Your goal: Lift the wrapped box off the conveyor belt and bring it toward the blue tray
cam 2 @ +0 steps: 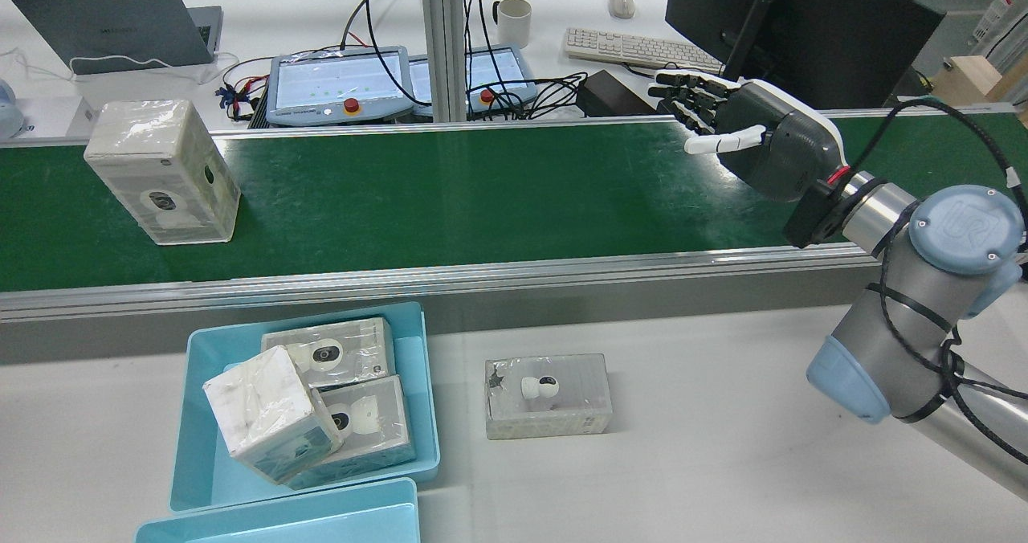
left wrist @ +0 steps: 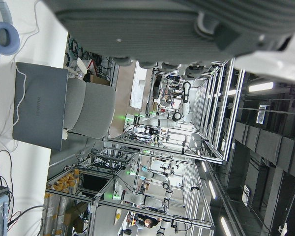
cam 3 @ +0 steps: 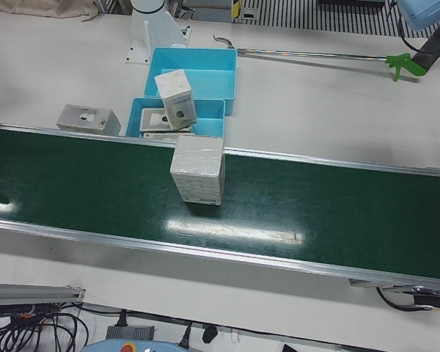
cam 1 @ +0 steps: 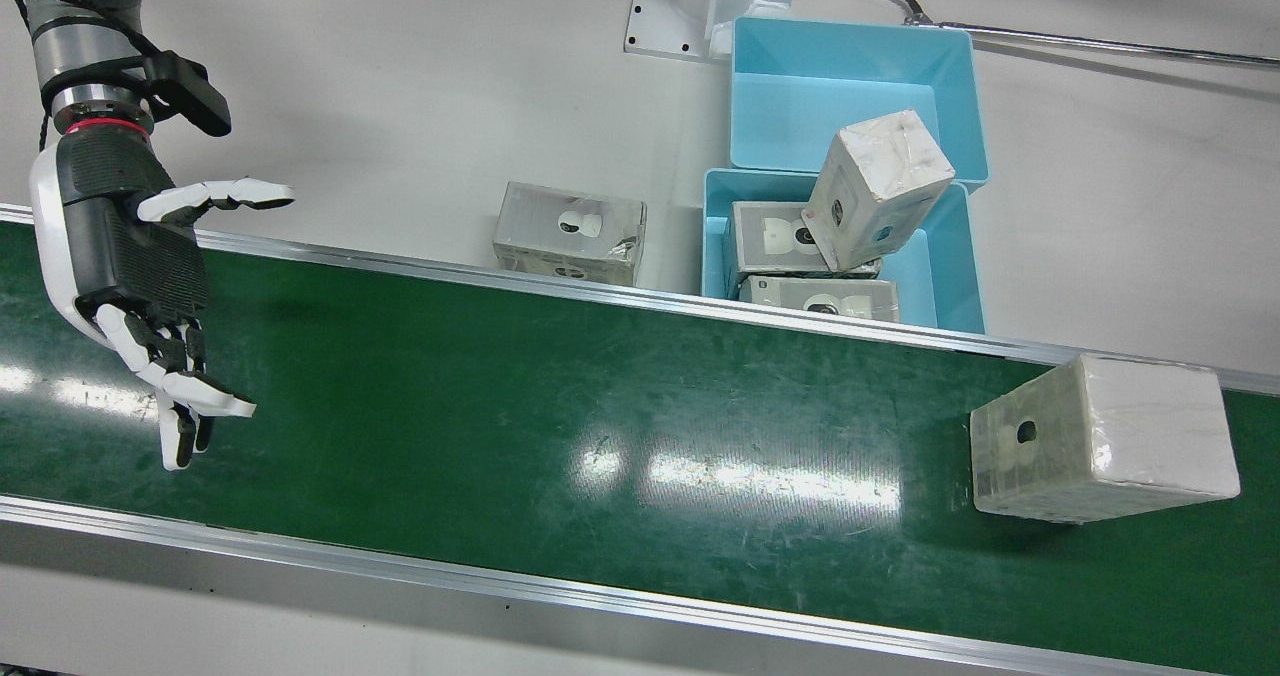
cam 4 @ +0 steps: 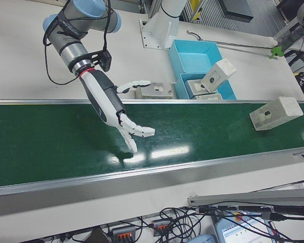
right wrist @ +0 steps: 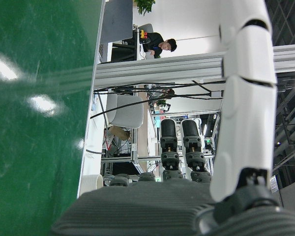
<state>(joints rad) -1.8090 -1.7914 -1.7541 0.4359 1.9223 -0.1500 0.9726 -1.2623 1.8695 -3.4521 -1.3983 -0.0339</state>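
The wrapped box stands on the green conveyor belt at its right end in the front view; it also shows in the rear view, the left-front view and the right-front view. My right hand is open and empty. It hovers over the opposite end of the belt, far from the box, and also shows in the rear view and the right-front view. Two blue trays sit beside the belt: the near tray holds wrapped boxes, the far tray holds none. Only the palm of my left hand shows.
One box leans tilted on the others in the near tray. Another wrapped box lies on the white table beside the trays. A metal reach rod lies behind the trays. Monitors, a keyboard and cables stand beyond the belt's far side.
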